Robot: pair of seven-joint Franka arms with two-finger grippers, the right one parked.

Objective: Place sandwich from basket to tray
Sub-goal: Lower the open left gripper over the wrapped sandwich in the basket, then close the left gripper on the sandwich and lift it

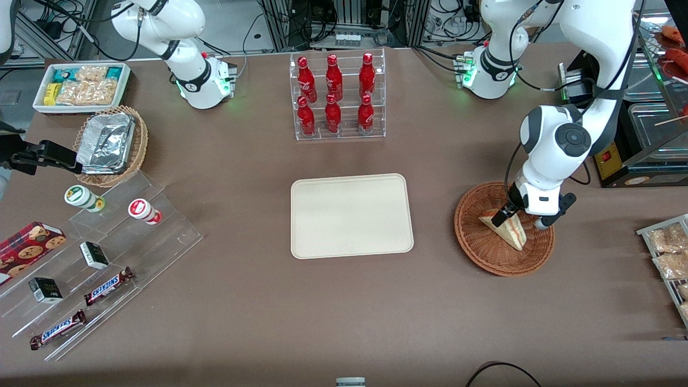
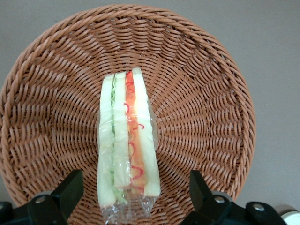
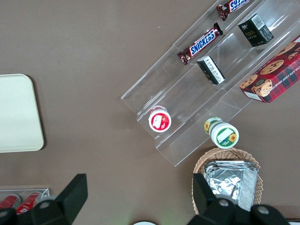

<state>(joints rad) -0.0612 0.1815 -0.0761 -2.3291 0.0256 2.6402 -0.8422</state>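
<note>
The sandwich (image 1: 508, 230) (image 2: 127, 140), a plastic-wrapped wedge of pale bread with a red-orange and green filling stripe, lies in the reddish-brown wicker basket (image 1: 478, 247) (image 2: 211, 93) toward the working arm's end of the table. My gripper (image 1: 524, 217) (image 2: 133, 190) hangs just above the basket, open, with one finger on each side of the sandwich's wrapped end and a gap to both. The cream tray (image 1: 351, 216) (image 3: 14, 112) lies flat and bare at the table's middle, beside the basket.
A clear rack of red cola bottles (image 1: 337, 97) stands farther from the front camera than the tray. Toward the parked arm's end are a tan basket of foil containers (image 1: 110, 145), a white snack box (image 1: 80, 86) and an acrylic stand with snack bars (image 1: 102, 252). Packets (image 1: 669, 252) lie in a white rack at the front view's right edge.
</note>
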